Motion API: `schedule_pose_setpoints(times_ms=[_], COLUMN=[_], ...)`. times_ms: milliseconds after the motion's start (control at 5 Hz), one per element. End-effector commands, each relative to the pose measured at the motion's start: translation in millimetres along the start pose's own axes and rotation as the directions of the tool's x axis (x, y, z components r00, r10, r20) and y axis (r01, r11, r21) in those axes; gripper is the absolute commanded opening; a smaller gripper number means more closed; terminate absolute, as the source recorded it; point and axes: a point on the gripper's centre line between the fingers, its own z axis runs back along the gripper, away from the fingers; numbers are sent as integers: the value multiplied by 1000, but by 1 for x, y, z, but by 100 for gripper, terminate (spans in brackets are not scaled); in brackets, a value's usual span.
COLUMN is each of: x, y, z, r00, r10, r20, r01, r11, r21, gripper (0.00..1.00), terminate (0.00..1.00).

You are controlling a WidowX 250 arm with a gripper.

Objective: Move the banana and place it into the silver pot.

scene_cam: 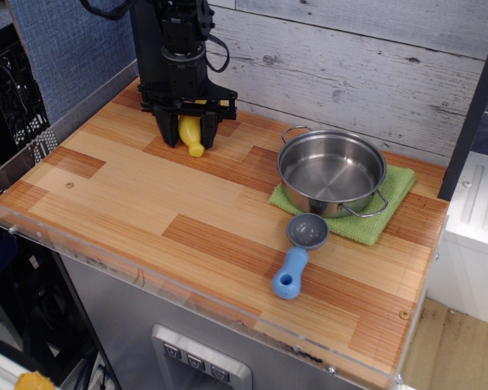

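None of the transfer is done. On the tabletop's (146, 203) far left, the pincer (188, 140) straddles the banana (190, 132), jaws seemingly pressed against it. Lifting and carrying right to the empty silver pot (332, 172) remain.

A mock kitchen set up for robot trials — not a lived-in one. The black gripper (189, 134) hangs over a striped wooden counter (171, 203) edged with a clear plastic lip; behind it stands a whitewashed plank backdrop (350, 65). To the gripper's right sit a silver pot (332, 172) on a green cloth (390, 195) and a blue-handled scoop (299, 253) (toy-sized ware) — below, a grey metal cabinet front with buttons (197, 361).
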Motion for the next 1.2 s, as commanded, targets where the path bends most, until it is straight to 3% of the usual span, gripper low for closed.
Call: schedule_pose_setpoints(times_ms=[0,200,600,800,1000], x=[-3,-14,-54,-77,-94], y=[5,6,-43,-85,-116], z=[30,69,160,153,132], r00=[999,991,941,890,873], r10=[-40,-128,-318,-444,-477], r20=[21,29,116,104,104], r01=[41,129,332,455,487], r11=[999,991,934,877,865], r21=[-20,-33,-129,-155,-123], gripper=[0,0,0,0,0], terminate=[0,0,0,0,0])
